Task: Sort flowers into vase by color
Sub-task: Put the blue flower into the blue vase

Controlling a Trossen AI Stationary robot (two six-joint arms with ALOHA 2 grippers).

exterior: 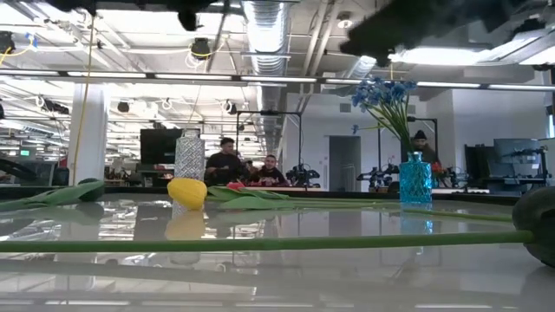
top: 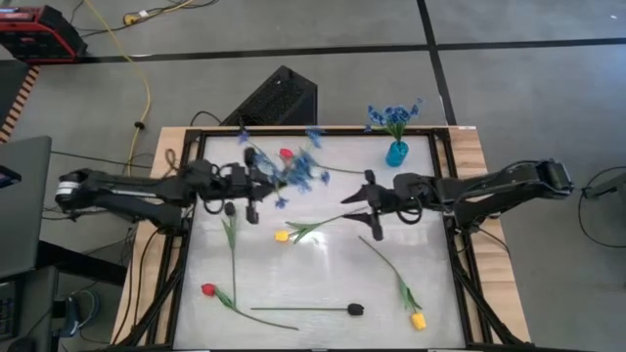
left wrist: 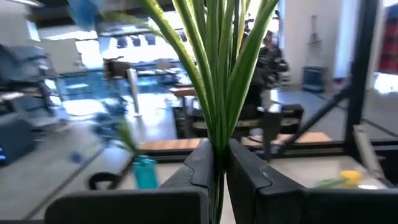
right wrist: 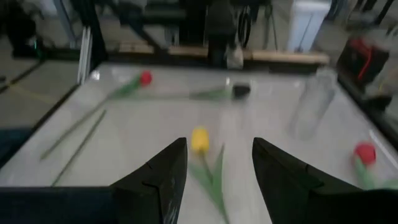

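Blue sprigs (top: pixel 394 114) fill the blue vase (top: pixel 396 154); left pincer (left wrist: pixel 217 168) clamps more stems, right pincer (right wrist: pixel 214 165) gapes empty.

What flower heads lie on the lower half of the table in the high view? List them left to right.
Red tulip head → yellow tulip head → black flower head → second yellow tulip head. Farther back, the left gripper holds the blue sprigs; the right gripper is open.

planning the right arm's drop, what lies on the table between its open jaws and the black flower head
In the right wrist view, a yellow tulip lies just ahead of the right gripper; beyond it the table is bare up to the black flower head.
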